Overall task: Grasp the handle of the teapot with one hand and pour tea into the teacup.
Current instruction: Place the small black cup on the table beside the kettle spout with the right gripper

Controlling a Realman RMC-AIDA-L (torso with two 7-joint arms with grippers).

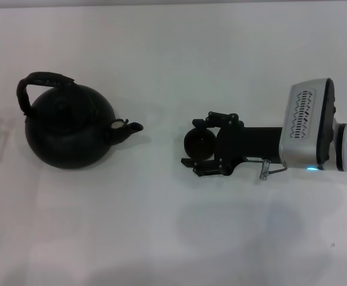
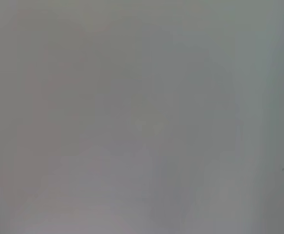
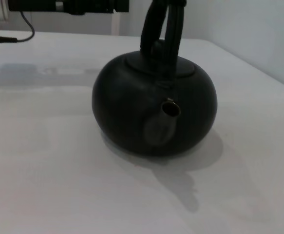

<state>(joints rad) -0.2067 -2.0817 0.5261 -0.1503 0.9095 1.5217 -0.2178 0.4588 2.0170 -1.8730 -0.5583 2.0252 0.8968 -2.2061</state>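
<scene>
The black round teapot [image 1: 69,128] stands on the white table at the left, its short spout [image 1: 128,128] pointing toward the right arm. Its arched handle [image 1: 42,80] is tilted over the pot's far left side. The small dark teacup [image 1: 198,144] sits just right of the spout, apart from it. My right gripper [image 1: 194,143] reaches in from the right, shut on the teacup with a finger on each side. In the right wrist view the teapot [image 3: 127,107] faces the camera spout-first, handle [image 3: 162,34] upright behind; the cup is hidden there. The left wrist view shows only a blank grey surface.
The white table [image 1: 161,238] spreads bare around both objects. In the right wrist view, dark equipment [image 3: 68,6] and a cable [image 3: 20,34] lie beyond the table's far edge, and the table's side edge [image 3: 258,63] runs behind the teapot.
</scene>
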